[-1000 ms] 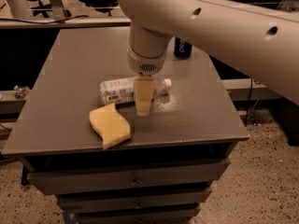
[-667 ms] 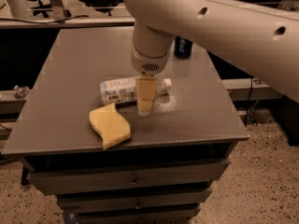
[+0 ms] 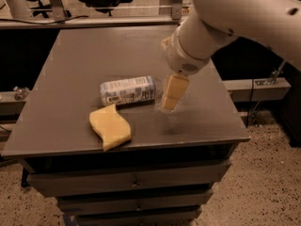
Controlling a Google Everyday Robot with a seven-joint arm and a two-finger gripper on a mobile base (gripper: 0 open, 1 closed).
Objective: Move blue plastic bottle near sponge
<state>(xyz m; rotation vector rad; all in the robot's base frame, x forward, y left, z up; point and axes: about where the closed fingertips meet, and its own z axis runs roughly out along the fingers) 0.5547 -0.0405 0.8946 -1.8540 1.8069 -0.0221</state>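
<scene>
The blue plastic bottle (image 3: 128, 90) lies on its side in the middle of the grey table (image 3: 94, 51), its pale blue-and-white label facing up. The pale yellow sponge (image 3: 110, 126) lies flat just in front of it, near the table's front edge, a small gap away. My gripper (image 3: 172, 96) hangs down from the large white arm (image 3: 225, 18) at the bottle's right end, low over the table. The bottle's cap end is hidden behind the gripper. I cannot tell whether the gripper touches the bottle.
The table's right edge (image 3: 225, 102) is close to the gripper. Drawers (image 3: 131, 182) sit below the front edge. Office chairs and a rail (image 3: 103, 8) stand behind the table. A speckled floor (image 3: 263, 182) lies to the right.
My gripper has moved right along the bottle, from over its middle to its right end. The bottle and sponge have not moved. The arm now hides the dark can at the back.
</scene>
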